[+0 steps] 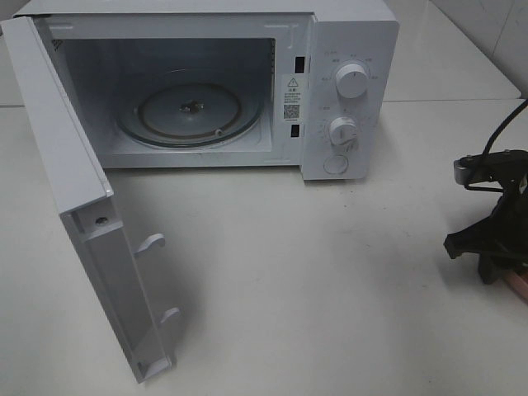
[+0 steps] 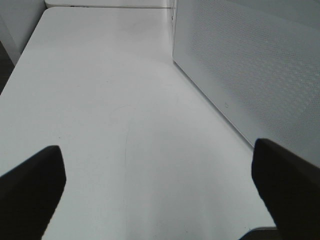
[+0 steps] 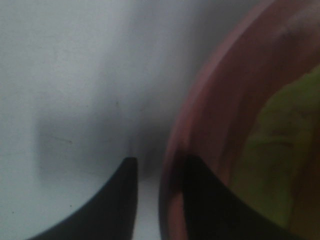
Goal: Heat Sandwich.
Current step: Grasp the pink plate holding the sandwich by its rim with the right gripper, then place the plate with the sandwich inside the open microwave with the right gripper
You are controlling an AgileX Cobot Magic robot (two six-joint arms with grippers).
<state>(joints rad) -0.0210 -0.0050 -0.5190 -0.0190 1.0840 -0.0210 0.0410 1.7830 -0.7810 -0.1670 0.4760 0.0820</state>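
The sandwich (image 3: 280,150) shows as a yellowish-green blur lying on a round pink plate (image 3: 220,100) in the right wrist view. My right gripper (image 3: 160,200) straddles the plate's rim, one finger outside over the table and one inside, with the jaws drawn close on the rim. Seen from the high camera, this gripper (image 1: 495,264) points down at the table's far right edge, and only a sliver of the plate (image 1: 520,286) peeks out beside it. My left gripper (image 2: 160,195) stands wide open over bare table, holding nothing.
The white microwave (image 1: 351,91) stands at the back with its door (image 1: 99,247) swung wide open toward the front left. Its glass turntable (image 1: 190,111) is bare. The microwave's open door is close beside the left gripper.
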